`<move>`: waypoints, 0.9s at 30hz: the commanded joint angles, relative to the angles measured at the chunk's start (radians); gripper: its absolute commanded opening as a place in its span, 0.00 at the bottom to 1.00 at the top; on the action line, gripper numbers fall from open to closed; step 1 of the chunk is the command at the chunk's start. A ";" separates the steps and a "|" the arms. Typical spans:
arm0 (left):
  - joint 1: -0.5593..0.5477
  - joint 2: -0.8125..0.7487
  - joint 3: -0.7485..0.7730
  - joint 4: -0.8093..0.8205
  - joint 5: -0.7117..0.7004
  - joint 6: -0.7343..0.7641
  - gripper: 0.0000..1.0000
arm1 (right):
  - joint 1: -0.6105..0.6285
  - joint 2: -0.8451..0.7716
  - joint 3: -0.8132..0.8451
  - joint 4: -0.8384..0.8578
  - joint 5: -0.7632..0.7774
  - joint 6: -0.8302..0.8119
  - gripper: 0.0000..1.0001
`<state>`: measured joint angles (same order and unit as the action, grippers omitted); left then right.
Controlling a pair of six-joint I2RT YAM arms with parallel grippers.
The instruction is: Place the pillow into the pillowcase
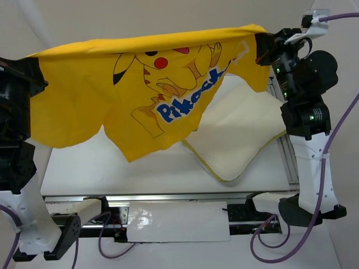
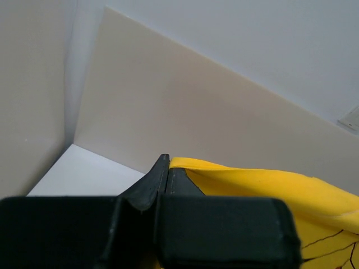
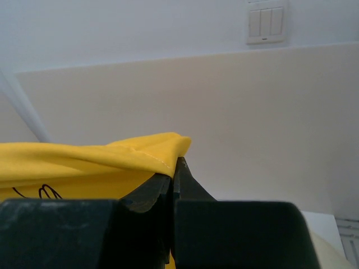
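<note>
My left gripper (image 1: pixel 37 72) and right gripper (image 1: pixel 262 49) each pinch top corner of 1 pillowcase (image 1: pixel 140 67); top edge taut between, lower edge hanging free. 1 pillow (image 1: pixel 241 134) on table (image 1: pixel 112 168) below right gripper, partly under cloth.

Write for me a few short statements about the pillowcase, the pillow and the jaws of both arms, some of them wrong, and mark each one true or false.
1. The pillowcase hangs in the air, stretched between the two arms. True.
2. The pillow is already inside the pillowcase. False: it lies on the table, outside the cover and partly under the hanging cloth.
3. The right jaws are shut on an edge of the pillowcase. True.
4. The left jaws are open and hold nothing. False: they are shut on the other end of the pillowcase.
5. The pillowcase is plain yellow, with no print. False: it shows a cartoon figure and blue lettering.
</note>
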<state>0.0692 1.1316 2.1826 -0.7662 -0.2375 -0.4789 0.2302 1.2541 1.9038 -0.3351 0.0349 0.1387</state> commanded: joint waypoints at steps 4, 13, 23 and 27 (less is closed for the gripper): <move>0.034 0.169 -0.043 0.122 -0.088 0.098 0.00 | -0.049 0.232 0.023 0.125 -0.105 -0.044 0.00; 0.128 0.612 0.282 0.180 -0.002 0.111 0.00 | 0.060 0.727 0.337 0.419 -0.086 -0.094 0.00; 0.241 0.602 0.371 0.415 0.119 0.112 0.00 | 0.116 0.912 0.522 0.740 0.014 -0.094 0.00; 0.241 0.492 0.195 0.426 0.128 0.161 0.00 | 0.116 0.788 0.246 0.861 -0.027 -0.090 0.04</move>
<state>0.3054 1.7458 2.4519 -0.4694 -0.1223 -0.3710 0.3634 2.1597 2.2574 0.3161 0.0029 0.0544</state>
